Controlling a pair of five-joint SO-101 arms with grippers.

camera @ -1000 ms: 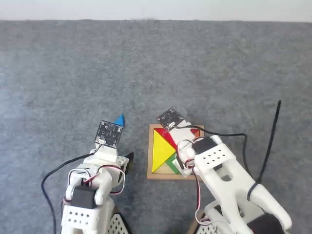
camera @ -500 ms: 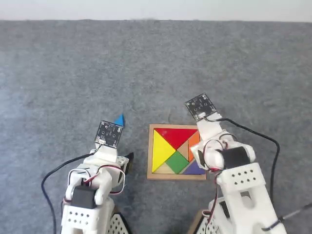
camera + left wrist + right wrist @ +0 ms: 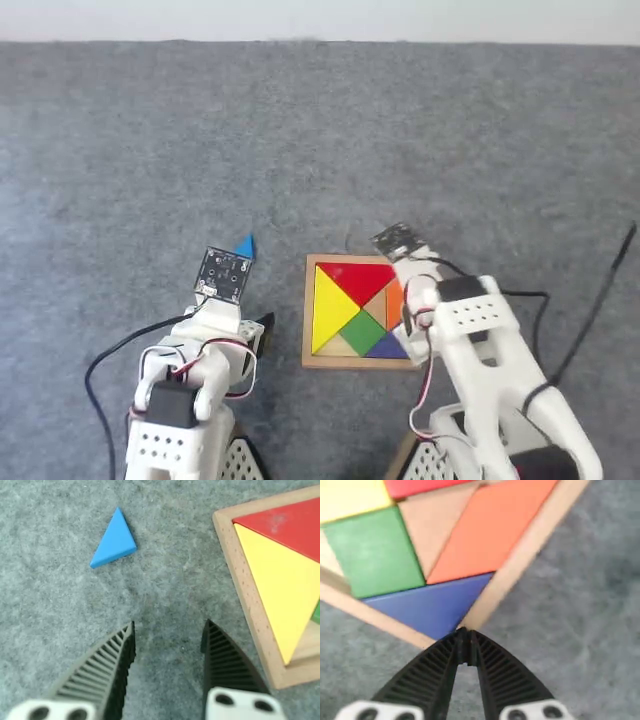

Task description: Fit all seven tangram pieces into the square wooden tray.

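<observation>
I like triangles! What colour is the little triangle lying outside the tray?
The little triangle is blue, clearest in the left wrist view.

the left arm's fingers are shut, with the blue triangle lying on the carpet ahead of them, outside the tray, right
Not quite. The left arm's fingers are open, with bare carpet between them, as the left wrist view shows. The rest holds: the blue triangle lies on the carpet ahead of them, outside the tray.

Left gripper [image 3: 169, 625] with jaws apart, right gripper [image 3: 463, 632] with jaws together.
</observation>
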